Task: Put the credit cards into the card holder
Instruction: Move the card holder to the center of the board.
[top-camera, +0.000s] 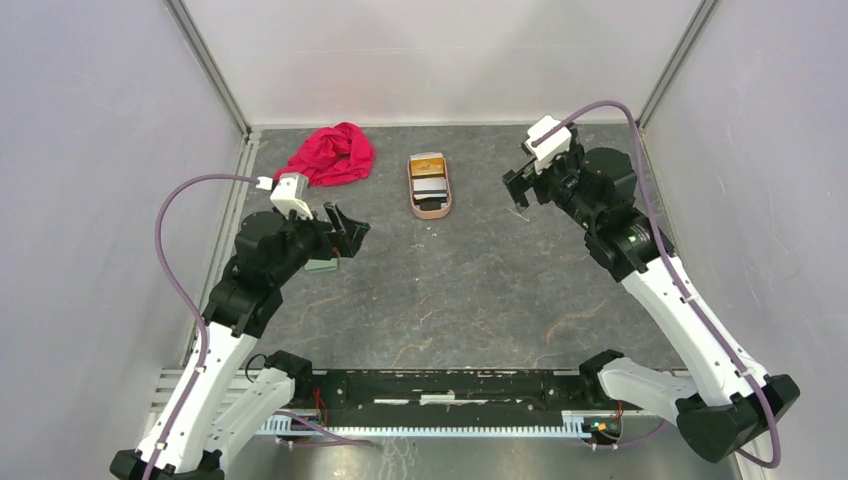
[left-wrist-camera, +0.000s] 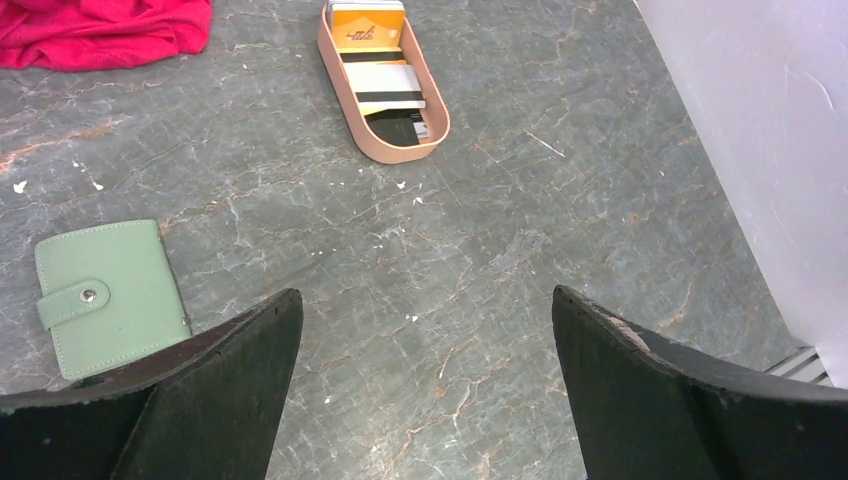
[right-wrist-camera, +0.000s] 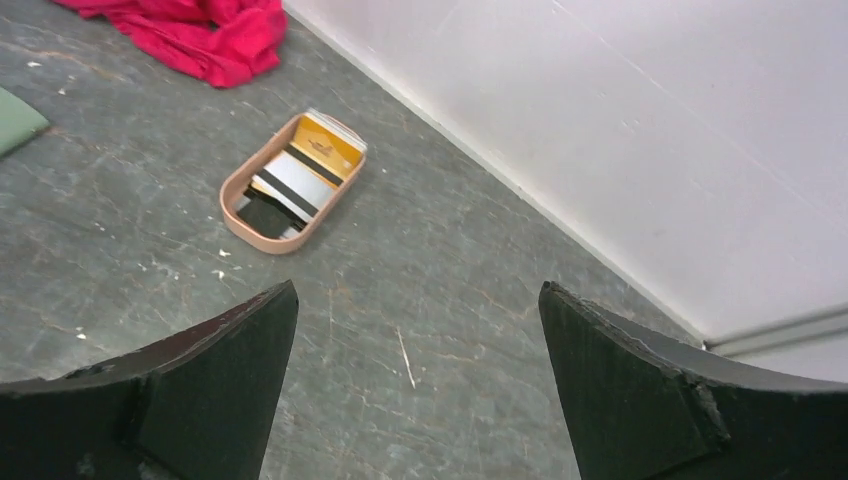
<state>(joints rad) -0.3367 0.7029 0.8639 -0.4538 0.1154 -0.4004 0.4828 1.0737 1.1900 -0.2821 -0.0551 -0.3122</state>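
The credit cards (top-camera: 430, 178) lie stacked in a pinkish-tan oval tray (top-camera: 430, 214) at the back middle of the table: an orange card (left-wrist-camera: 368, 24), a white one with a dark stripe (left-wrist-camera: 386, 84) and a dark one beneath. The card holder (left-wrist-camera: 110, 295), a sage-green wallet with its snap tab fastened, lies flat and partly under my left gripper (top-camera: 347, 226) in the top view. That gripper (left-wrist-camera: 428, 300) is open over bare table. My right gripper (top-camera: 518, 188) hovers to the right of the tray, and it (right-wrist-camera: 418, 295) too is open and holds nothing.
A crumpled red cloth (top-camera: 330, 155) lies at the back left, beside the tray. White enclosure walls close in the table on the left, back and right. The arms' mounting rail (top-camera: 440, 385) runs along the near edge.
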